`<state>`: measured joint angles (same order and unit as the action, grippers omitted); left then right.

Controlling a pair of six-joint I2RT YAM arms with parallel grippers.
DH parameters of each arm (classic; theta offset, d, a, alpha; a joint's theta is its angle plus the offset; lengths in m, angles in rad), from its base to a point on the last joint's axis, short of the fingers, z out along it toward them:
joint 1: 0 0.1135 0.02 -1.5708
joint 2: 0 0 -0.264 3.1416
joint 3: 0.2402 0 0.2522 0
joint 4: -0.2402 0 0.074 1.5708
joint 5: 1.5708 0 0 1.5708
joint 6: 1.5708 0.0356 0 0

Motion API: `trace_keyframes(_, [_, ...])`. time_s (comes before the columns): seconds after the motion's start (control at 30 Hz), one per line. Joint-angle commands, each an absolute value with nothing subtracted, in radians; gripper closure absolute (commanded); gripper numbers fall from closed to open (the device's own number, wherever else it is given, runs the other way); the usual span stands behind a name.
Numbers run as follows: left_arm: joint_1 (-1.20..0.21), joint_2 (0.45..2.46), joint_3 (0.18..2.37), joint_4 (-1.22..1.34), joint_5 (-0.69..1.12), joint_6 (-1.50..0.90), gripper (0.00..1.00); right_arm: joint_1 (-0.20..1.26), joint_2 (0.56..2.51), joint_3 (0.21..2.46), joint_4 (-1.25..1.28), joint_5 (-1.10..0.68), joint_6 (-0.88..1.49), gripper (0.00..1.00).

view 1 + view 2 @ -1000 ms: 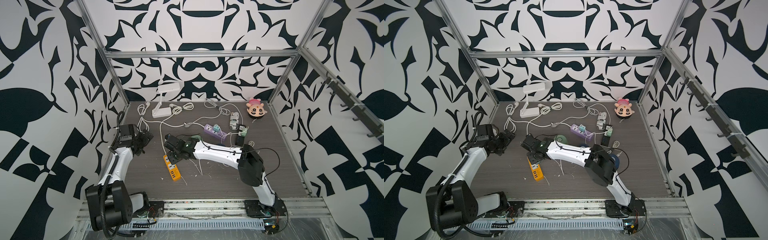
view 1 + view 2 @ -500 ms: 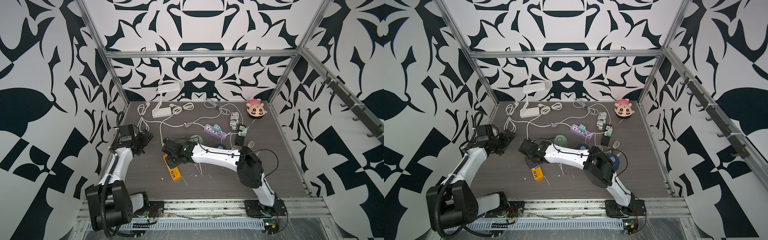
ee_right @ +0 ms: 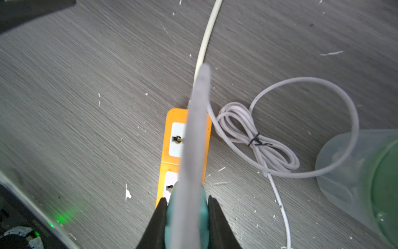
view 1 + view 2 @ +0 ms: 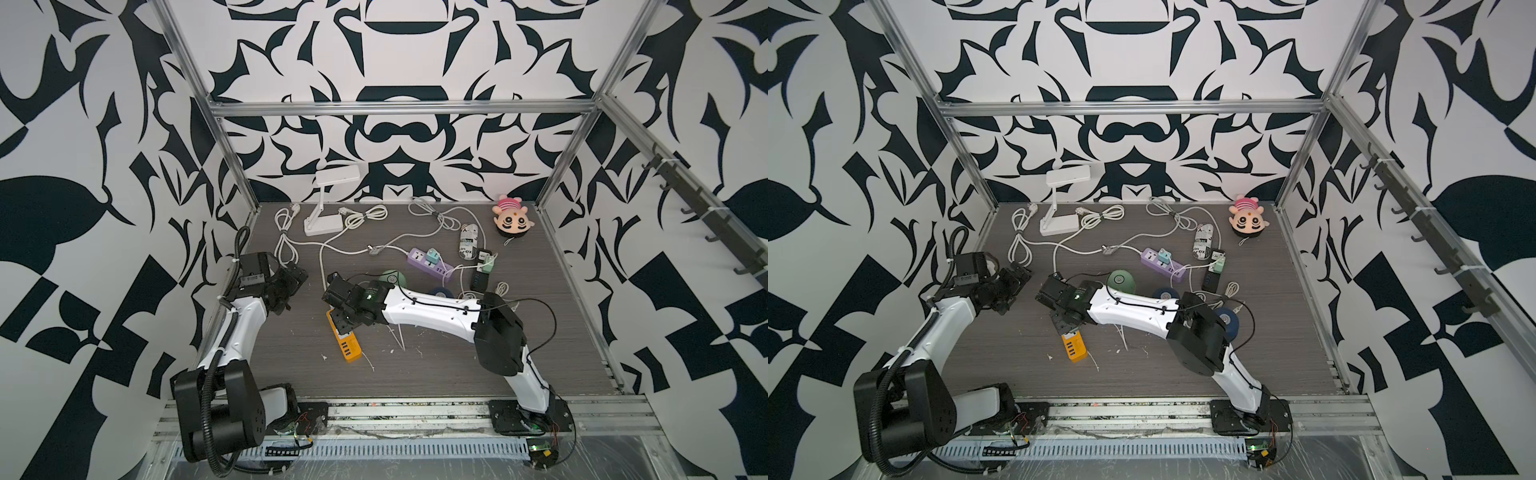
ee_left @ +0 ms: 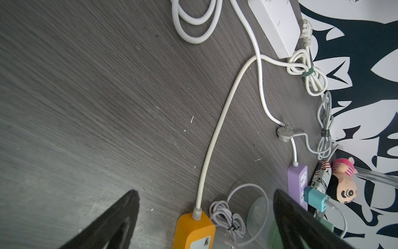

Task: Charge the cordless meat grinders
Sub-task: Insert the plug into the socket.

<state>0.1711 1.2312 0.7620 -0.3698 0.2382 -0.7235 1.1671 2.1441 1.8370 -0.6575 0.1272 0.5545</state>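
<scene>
Right gripper (image 3: 187,212), clamped on teal charger plug (image 3: 203,204), is held over orange power strip (image 3: 170,166) beneath; insertion looks imminent

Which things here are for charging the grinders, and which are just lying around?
For the job: mint green grinder, navy grinder, other navy grinder, teal charger plug in the right end effector, orange power strip.
Just lying about: pink plush toy, white lamp.

The table (image 4: 436,365) looks like matt grey wood grain. The power strip (image 3: 172,116) is smooth, glossy orange plastic. The green grinder (image 3: 361,185) has a cloudy clear plastic bowl. The plush toy (image 4: 513,220) is cloth.
</scene>
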Motion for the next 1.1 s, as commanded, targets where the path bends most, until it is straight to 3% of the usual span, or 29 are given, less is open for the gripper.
trace_keyframes(0.0, [0.177, 1.221, 0.752, -0.364, 0.253, -0.709, 0.01, 1.168, 2.158, 1.890, -0.676, 0.148, 0.561, 1.00])
trace_keyframes(1.07, [0.178, 1.219, 0.735, -0.359, 0.256, -0.714, 0.01, 1.165, 2.122, 1.818, -0.687, 0.161, 0.579, 1.00])
